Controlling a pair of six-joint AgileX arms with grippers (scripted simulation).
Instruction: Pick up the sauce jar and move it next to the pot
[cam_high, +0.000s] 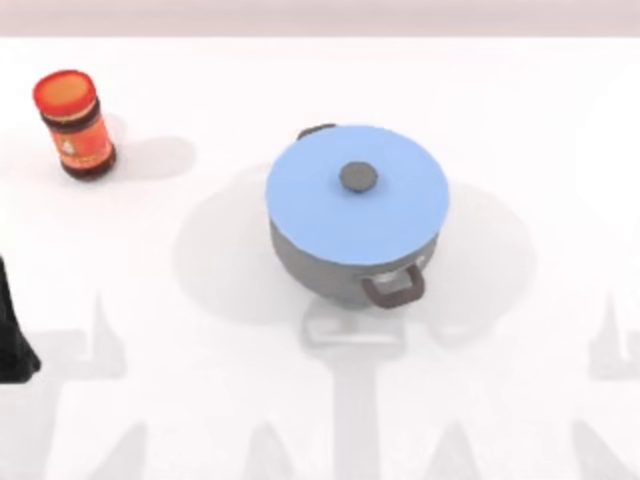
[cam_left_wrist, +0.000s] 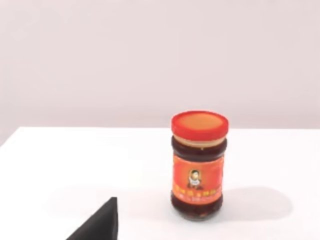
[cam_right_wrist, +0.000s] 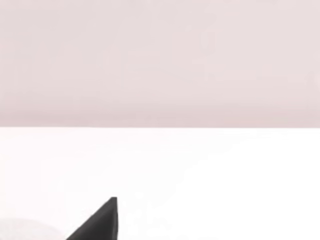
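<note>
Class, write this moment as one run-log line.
sauce jar: upright, far left, untouched | pot: centre, lidded | left hand: left edge, clear of jar

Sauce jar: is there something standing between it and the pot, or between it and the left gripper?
Nothing visible. Bare table lies between the sauce jar and the pot, and between the jar and the left gripper at the table's left edge.

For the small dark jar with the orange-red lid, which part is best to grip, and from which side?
Likely the small dark sauce jar with the orange-red lid is best gripped around its cylindrical body, just under the lid, coming level from the table's left with the left arm. It stands upright, far from the large grey pot with the light blue lid.
</note>
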